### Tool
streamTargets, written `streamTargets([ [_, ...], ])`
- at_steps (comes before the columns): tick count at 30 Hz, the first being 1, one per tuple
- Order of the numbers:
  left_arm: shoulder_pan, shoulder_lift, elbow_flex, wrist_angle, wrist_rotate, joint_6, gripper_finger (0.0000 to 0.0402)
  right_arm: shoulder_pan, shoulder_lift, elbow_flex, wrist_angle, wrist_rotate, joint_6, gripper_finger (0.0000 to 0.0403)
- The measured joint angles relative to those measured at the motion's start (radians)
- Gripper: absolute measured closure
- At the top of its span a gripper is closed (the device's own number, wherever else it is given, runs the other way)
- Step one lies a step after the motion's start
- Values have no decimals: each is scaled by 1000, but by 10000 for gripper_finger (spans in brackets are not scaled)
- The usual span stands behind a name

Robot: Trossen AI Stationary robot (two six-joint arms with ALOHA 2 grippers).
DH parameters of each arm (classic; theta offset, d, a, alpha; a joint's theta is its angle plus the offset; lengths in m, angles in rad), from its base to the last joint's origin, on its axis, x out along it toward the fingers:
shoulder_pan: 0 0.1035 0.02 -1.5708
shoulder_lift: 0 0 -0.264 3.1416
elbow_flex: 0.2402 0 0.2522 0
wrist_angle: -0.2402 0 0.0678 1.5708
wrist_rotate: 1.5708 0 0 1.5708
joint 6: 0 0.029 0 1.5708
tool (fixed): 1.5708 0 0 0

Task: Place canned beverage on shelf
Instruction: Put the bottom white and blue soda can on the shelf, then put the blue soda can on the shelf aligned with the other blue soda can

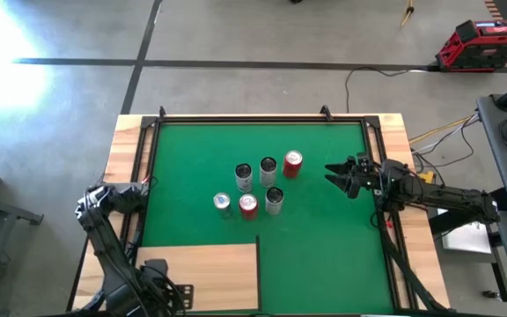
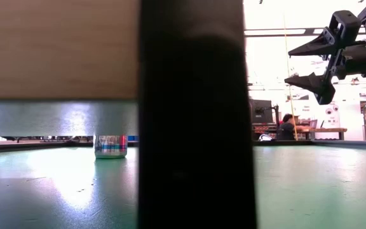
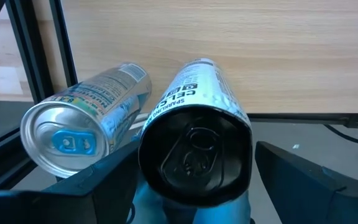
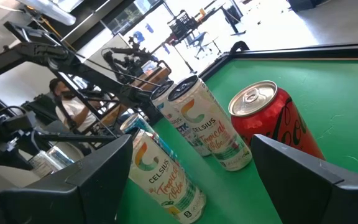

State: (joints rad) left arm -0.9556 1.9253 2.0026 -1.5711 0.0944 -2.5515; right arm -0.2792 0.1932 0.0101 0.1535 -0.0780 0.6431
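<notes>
Two cans in left wrist view only.

Workshop or lab, bare concrete floor, red toolbox, cluttered workbenches, seated person

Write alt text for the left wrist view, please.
A slim white can with a dark top sits between the left gripper's dark fingers, top end toward the camera. A silver can with a blue tab stands next to it. Behind both is the pale light-wood shelf panel.
</notes>
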Motion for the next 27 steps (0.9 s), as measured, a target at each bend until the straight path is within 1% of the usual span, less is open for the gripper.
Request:
streamTargets([
  [18, 10, -78, 0, 0, -4, 6, 107, 0, 0, 0, 0, 0, 0, 85],
  [21, 24, -104, 0, 0, -57, 56, 110, 0, 0, 0, 0, 0, 0, 85],
  [27, 70, -127, 0, 0, -194, 257, 122, 0, 0, 0, 0, 0, 0, 85],
])
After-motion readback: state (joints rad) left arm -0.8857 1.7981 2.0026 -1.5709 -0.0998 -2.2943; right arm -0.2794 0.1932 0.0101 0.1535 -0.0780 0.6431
